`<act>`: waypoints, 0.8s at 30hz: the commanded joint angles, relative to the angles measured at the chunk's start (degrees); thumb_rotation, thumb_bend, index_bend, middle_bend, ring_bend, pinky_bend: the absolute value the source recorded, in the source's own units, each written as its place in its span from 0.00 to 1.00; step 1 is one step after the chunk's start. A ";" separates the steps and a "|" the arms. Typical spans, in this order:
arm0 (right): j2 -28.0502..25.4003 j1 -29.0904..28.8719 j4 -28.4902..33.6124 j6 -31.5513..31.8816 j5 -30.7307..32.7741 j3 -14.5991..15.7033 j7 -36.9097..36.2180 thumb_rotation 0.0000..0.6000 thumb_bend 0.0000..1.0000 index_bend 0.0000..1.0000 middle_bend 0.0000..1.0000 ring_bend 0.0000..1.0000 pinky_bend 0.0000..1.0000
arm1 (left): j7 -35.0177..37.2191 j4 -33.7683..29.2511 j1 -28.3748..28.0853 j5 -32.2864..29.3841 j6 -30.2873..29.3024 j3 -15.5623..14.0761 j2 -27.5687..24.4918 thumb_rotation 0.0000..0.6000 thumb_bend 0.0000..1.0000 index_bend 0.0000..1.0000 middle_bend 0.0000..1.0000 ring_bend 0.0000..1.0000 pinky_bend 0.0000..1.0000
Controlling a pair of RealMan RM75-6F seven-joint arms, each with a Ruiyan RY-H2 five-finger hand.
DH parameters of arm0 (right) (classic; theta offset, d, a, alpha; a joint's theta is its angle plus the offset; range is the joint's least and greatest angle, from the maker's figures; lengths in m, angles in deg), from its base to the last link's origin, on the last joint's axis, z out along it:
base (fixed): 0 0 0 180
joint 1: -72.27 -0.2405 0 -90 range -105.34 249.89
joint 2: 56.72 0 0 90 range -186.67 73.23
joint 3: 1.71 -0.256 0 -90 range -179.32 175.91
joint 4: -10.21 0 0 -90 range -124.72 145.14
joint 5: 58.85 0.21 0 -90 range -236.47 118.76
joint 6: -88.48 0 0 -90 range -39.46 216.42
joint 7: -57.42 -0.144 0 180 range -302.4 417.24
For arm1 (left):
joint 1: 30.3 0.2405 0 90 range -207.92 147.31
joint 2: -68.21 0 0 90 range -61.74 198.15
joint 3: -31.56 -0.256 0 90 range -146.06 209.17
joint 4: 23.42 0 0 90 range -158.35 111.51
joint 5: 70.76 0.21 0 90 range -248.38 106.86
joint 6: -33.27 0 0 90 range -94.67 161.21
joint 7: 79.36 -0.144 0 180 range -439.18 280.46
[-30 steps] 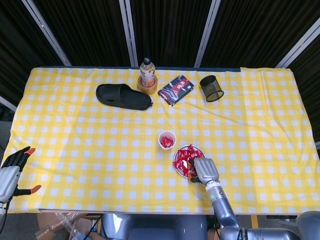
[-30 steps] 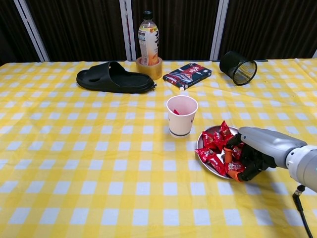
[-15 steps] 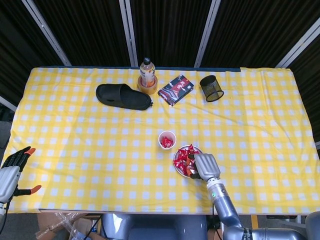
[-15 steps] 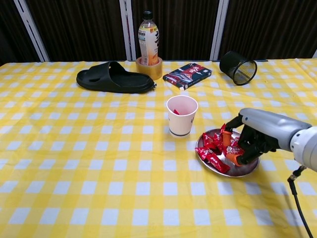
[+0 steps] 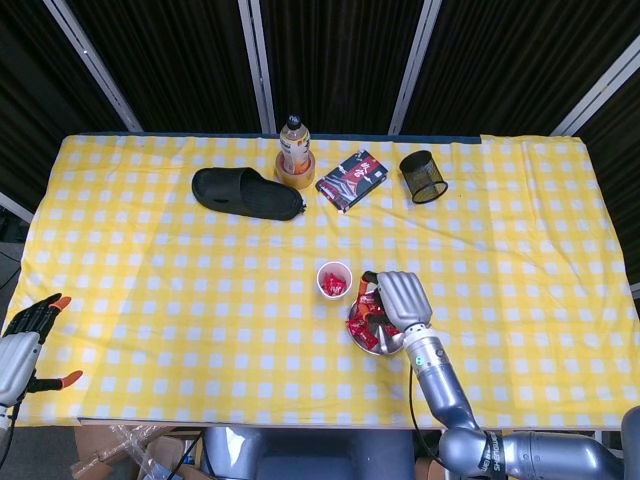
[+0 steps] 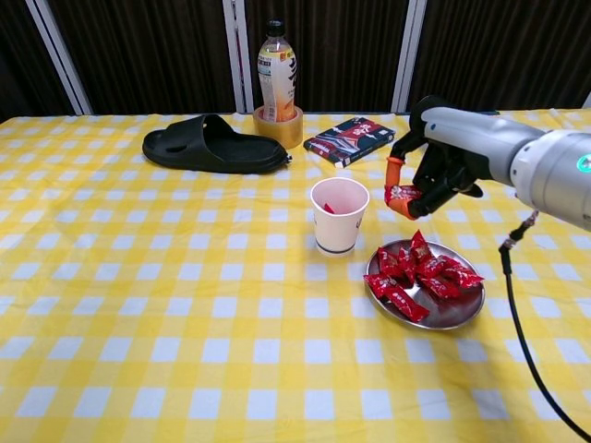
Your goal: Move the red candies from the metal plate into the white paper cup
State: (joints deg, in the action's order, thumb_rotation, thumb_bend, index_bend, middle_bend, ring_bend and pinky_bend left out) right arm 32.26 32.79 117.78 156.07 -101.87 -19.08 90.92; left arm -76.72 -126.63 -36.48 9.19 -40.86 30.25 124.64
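Pinching a candy (image 6: 403,197) in my right hand's (image 6: 434,171) fingers (image 6: 395,175), beside the cup (image 6: 338,215) but not over it, I risked dropping it short.

From the head view we see the right hand (image 5: 398,300) covering the plate (image 5: 366,343) from about 1 o'clock, so much of the candies (image 5: 362,318) is hidden there. In the chest view the candy (image 6: 403,195) pinched in that hand shows only in part behind the fingers (image 6: 395,175). The left hand (image 5: 22,340) is cut by the picture's edge at 9 o'clock and does not reach the chest view. We cannot read the bottle (image 6: 277,72) label or the book (image 6: 350,138) cover. The holder (image 6: 427,117) is mostly masked by the right hand in the chest view.
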 commanded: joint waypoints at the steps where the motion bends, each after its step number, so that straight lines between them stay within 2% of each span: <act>1: 1.34 -2.66 -2.15 -1.23 2.78 -1.72 1.43 1.00 0.43 0.55 0.93 0.90 0.84 | 0.08 -0.10 -0.10 -0.26 0.28 0.03 -0.11 1.00 0.04 0.00 0.00 0.00 0.00; 6: 3.71 -5.55 -6.15 -2.63 5.67 -2.84 1.75 1.00 0.43 0.55 0.93 0.90 0.84 | 0.34 -0.32 -0.24 -0.68 0.77 0.05 -0.33 1.00 0.04 0.00 0.00 0.00 0.00; 14: 6.76 -8.34 -11.20 -4.21 7.62 -2.81 1.21 1.00 0.43 0.54 0.93 0.90 0.84 | 0.74 -0.70 -0.52 -1.46 1.62 0.15 -0.68 1.00 0.04 0.00 0.00 0.00 0.00; 24: 8.49 -9.98 -13.47 -3.59 7.12 -2.24 0.94 1.00 0.43 0.40 0.93 0.90 0.84 | 1.27 -0.88 -0.71 -2.02 2.16 0.27 -0.93 1.00 0.04 0.00 0.00 0.00 0.00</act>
State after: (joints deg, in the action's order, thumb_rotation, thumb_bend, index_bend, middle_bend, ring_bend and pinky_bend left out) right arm 40.71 22.86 104.35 152.41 -94.69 -21.37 91.87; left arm -75.45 -127.50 -37.19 7.18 -38.71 30.53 123.72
